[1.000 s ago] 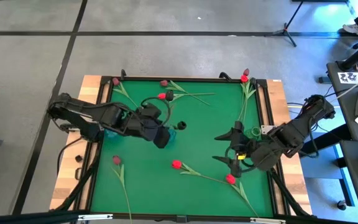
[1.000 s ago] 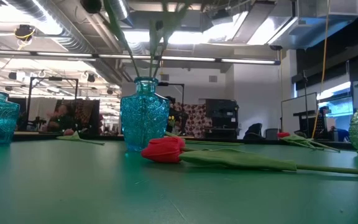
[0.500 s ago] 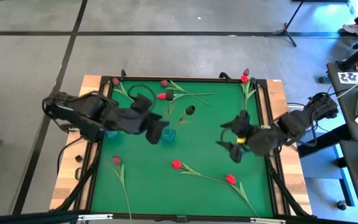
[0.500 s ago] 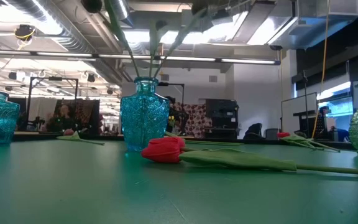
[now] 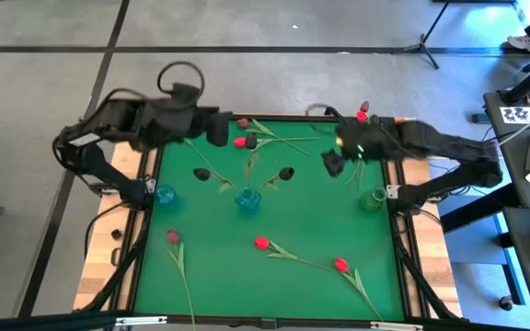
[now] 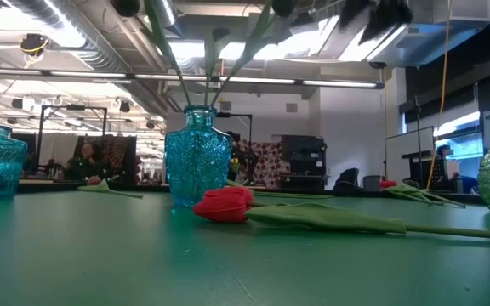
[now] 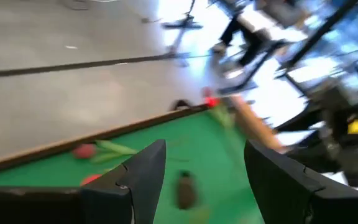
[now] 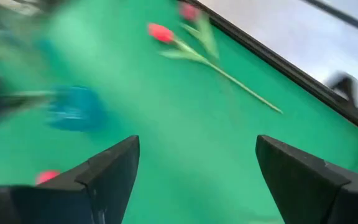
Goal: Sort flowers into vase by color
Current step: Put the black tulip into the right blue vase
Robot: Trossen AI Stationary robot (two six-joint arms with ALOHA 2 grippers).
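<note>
A teal glass vase (image 5: 247,199) stands mid-table and holds dark tulips whose heads (image 5: 286,172) lean out over its rim; in the low view the same vase (image 6: 197,166) has stems rising from it. Red tulips (image 5: 261,244) (image 5: 340,265) and a pink-maroon one (image 5: 172,236) lie on the near half of the mat. More tulips (image 5: 240,142) lie along the far edge. My left gripper (image 5: 217,129) (image 7: 205,149) hangs open and empty over the far-left part. My right gripper (image 5: 331,165) (image 8: 197,142) is open and empty over the far-right part.
A second teal vase (image 5: 165,194) stands at the mat's left edge and a green vase (image 5: 372,198) at its right edge. Red and maroon tulips (image 5: 362,115) lie at the far-right corner. A raised black frame (image 5: 265,116) borders the green mat.
My left gripper has drawn up and away from the middle vase toward the far-left corner, and a dark tulip now stands in that vase, leaning left. My right gripper has swung from the near-right part of the mat toward the far edge.
</note>
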